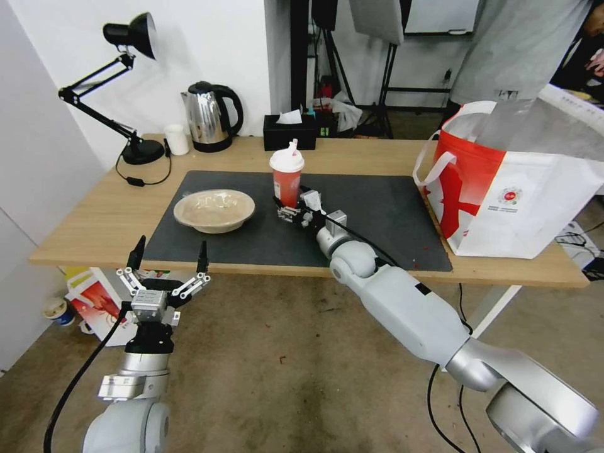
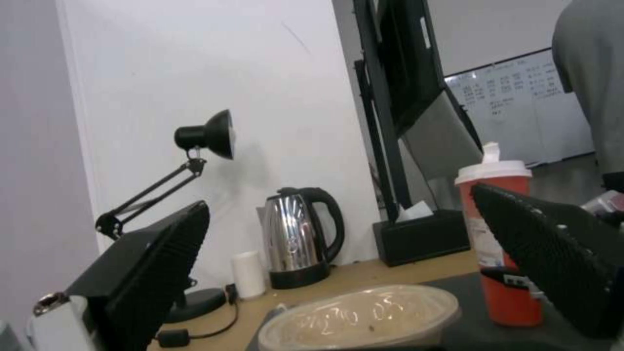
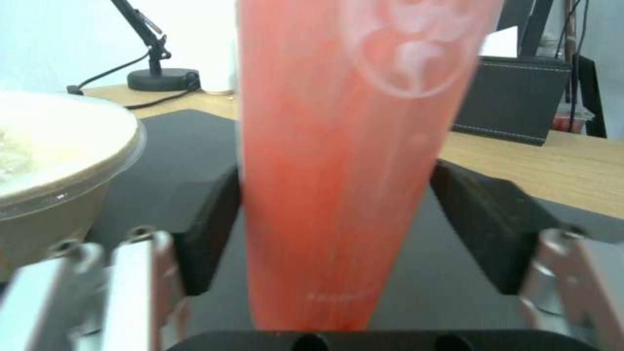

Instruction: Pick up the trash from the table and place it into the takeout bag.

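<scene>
Right wrist view: right gripper [image 3: 335,214] is closing around the upright red cup [image 3: 344,146] low; takeout bag [image 1: 516,189] stands far right, left gripper [image 1: 168,267] spread.

Light wood table [image 1: 377,157], matt mat [image 1: 390,207]
</scene>
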You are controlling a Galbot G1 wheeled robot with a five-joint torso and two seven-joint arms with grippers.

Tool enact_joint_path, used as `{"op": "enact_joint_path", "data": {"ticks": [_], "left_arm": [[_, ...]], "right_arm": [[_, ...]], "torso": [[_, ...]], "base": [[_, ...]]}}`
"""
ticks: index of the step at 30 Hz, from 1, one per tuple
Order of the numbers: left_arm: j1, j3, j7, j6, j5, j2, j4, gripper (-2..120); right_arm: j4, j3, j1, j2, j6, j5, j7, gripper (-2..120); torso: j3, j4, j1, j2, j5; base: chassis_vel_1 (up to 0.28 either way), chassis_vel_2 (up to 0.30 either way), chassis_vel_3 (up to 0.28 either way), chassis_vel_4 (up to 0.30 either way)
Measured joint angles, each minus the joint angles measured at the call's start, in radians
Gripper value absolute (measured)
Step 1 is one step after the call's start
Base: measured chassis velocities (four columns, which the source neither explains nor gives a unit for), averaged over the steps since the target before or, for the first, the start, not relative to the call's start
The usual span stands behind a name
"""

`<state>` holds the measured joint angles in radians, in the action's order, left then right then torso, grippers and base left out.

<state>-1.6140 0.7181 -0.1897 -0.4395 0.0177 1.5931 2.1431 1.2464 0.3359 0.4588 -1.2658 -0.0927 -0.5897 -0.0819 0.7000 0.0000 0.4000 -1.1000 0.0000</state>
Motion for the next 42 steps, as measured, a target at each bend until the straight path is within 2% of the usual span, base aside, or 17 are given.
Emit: {"op": "enact_joint_path", "data": {"ticks": [1, 2, 8, 18, 22, 26, 35, 42], "left_arm": [[0.001, 0.0, 0.0, 0.0, 0.0, 0.0, 0.0, 100], [0.001, 0.0, 0.0, 0.0, 0.0, 0.0, 0.0, 100], [0.008, -0.004, 0.0, 0.0, 0.0, 0.0, -0.006, 100], [0.016, -0.004, 0.0, 0.0, 0.0, -0.001, -0.014, 100], [0.02, -0.005, 0.0, 0.001, 0.0, -0.001, -0.016, 100], [0.02, -0.005, 0.0, 0.001, 0.0, -0.001, -0.018, 100], [0.023, -0.004, 0.0, 0.001, 0.002, -0.001, -0.018, 100], [0.026, -0.01, 0.0, 0.002, 0.001, -0.001, -0.017, 100]], "right_arm": [[0.001, 0.0, 0.0, 0.001, 0.0, -0.001, 0.002, 65], [0.001, 0.0, 0.0, 0.001, 0.0, -0.001, 0.002, 65], [0.002, -0.005, 0.005, 0.014, -0.004, -0.003, 0.016, 43], [0.001, -0.008, 0.009, 0.021, -0.011, -0.005, 0.026, 22], [0.009, -0.009, 0.011, 0.03, -0.012, -0.005, 0.027, 11], [0.02, -0.009, 0.013, 0.042, -0.01, -0.005, 0.027, 7], [0.07, -0.012, 0.017, 0.089, -0.003, -0.019, 0.026, 7], [0.175, -0.024, 0.03, 0.167, 0.023, -0.044, 0.021, 7]], "torso": [[0.0, 0.0, 0.0, 0.0, 0.0001], [0.0, 0.0, 0.0, 0.0, 0.0001], [0.0, 0.0002, 0.0, 0.0, 0.0001], [0.0, 0.0001, 0.0, 0.0, 0.0002], [0.0, -0.0001, 0.0, 0.0, 0.0001], [0.0, -0.0002, 0.0, 0.0, 0.0001], [0.0, 0.0001, 0.0, 0.0, 0.0002], [0.0, 0.0, 0.0, 0.0, 0.0001]], "base": [[0.0, 0.0, 0.0, 0.0], [0.0, 0.0, 0.0, 0.0], [0.0, 0.0, 0.0, 0.0], [0.0, 0.0, 0.0, 0.0], [0.0, 0.0, 0.0, 0.0], [0.0, 0.0, 0.0, 0.0], [0.0, 0.0, 0.0, 0.0], [0.0, 0.0, 0.0, 0.0]]}}
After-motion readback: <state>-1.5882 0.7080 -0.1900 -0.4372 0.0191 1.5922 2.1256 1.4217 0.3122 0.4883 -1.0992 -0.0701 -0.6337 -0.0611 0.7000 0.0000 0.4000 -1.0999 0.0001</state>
